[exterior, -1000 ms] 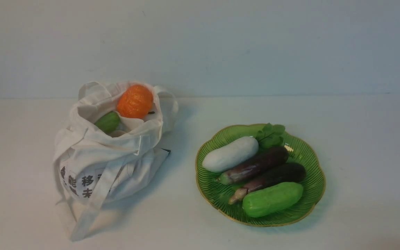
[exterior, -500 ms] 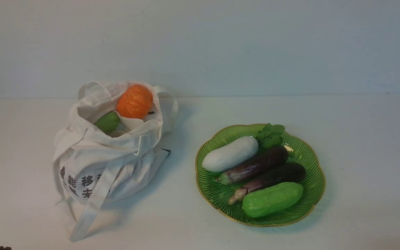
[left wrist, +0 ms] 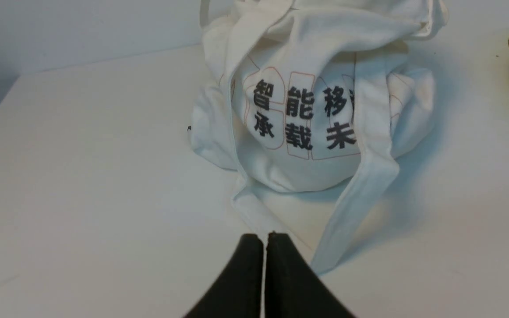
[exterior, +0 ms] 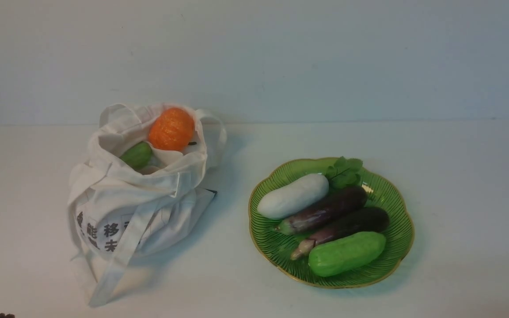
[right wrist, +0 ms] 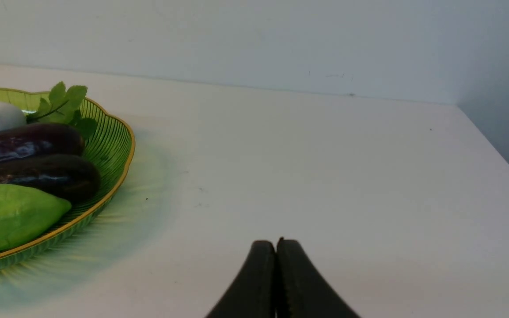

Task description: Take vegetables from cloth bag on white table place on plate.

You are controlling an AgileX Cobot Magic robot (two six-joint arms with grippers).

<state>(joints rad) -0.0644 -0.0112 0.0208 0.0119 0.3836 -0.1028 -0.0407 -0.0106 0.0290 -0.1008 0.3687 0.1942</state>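
The cloth bag (exterior: 135,198) slumps on the left of the white table (exterior: 237,141), printed side toward me. An orange pumpkin (exterior: 172,128) and a green gourd (exterior: 136,155) show in its open mouth. The green plate (exterior: 398,212) at the right carries a white gourd (exterior: 293,195), two purple eggplants (exterior: 325,210) and a green gourd (exterior: 346,253). My left gripper (left wrist: 265,238) is shut and empty, low over the table just short of the cloth bag (left wrist: 307,115) and its strap (left wrist: 356,194). My right gripper (right wrist: 276,245) is shut and empty beside the plate (right wrist: 113,145).
A sprig of green leaves (exterior: 345,171) lies at the plate's far rim. A pale wall (exterior: 254,57) closes off the back of the table. The table's right edge (right wrist: 497,145) drops away in the right wrist view.
The dark tip of my left gripper at the front view's bottom left corner has drawn back almost out of frame. Bag, plate and vegetables have not moved.
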